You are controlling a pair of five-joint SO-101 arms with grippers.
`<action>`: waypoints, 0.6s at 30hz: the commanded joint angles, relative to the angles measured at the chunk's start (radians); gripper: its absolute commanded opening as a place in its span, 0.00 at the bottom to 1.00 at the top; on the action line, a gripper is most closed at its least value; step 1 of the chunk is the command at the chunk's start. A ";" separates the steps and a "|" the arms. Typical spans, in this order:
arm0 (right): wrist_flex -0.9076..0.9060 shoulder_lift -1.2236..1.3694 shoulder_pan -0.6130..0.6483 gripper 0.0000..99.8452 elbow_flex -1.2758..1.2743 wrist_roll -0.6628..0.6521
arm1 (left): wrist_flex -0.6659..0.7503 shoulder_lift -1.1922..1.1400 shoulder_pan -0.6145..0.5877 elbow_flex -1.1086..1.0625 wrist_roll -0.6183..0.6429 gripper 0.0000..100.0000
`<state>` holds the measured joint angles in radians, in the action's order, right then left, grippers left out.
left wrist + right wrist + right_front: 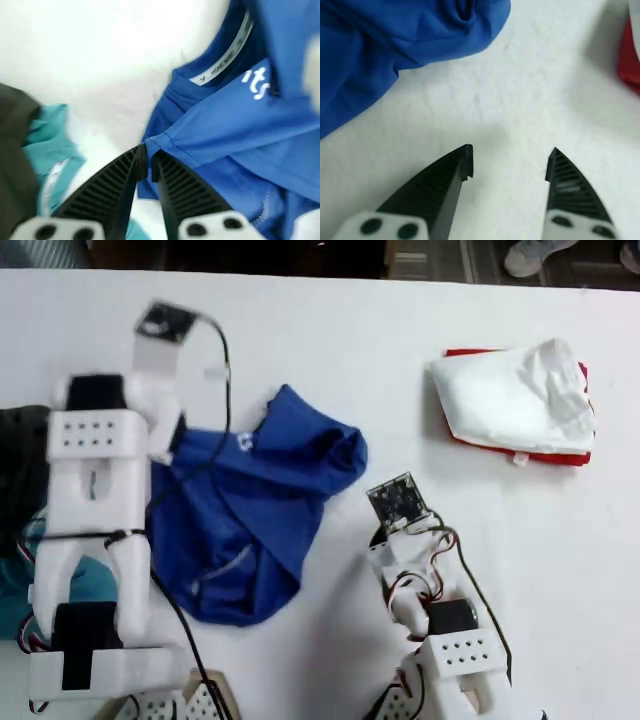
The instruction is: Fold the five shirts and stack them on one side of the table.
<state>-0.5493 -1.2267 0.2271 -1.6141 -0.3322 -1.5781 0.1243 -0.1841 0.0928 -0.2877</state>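
A crumpled blue shirt (250, 510) lies in the middle of the white table (350, 330). My left gripper (148, 159) is shut on a hemmed corner of the blue shirt (240, 130), at its left side beside the left arm (90, 500). My right gripper (510, 160) stands open over bare table, with the blue shirt (395, 35) just beyond its fingertips. At the far right a folded white shirt (510, 400) rests on a folded red shirt (500, 450). The red shirt's edge (630, 60) also borders the right wrist view.
A dark shirt (20, 460) and a teal shirt (15, 590) lie bunched at the table's left edge, partly under the left arm; both the dark shirt (12, 150) and the teal shirt (50, 140) appear beside the left fingers. The right arm (440, 630) stands at the front.
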 commanded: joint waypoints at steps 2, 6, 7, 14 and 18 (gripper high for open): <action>0.018 -0.019 -0.074 0.24 0.020 0.061 | -0.210 0.014 0.008 0.317 0.002 0.03; 0.007 -0.010 -0.196 0.24 0.069 0.226 | -0.209 0.057 0.006 0.364 -0.002 0.03; -0.001 -0.008 -0.205 0.24 0.091 0.226 | -0.209 0.074 0.008 0.377 -0.002 0.03; -0.173 -0.008 -0.208 0.24 0.367 0.224 | -0.201 0.109 0.032 0.651 -0.002 0.03; -0.189 -0.008 -0.211 0.24 0.474 0.224 | -0.203 0.109 0.144 0.806 -0.002 0.03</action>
<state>-0.7319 -1.2252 0.0292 -1.2413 -0.1174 -1.7699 0.1903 -0.1197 0.7818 -0.2862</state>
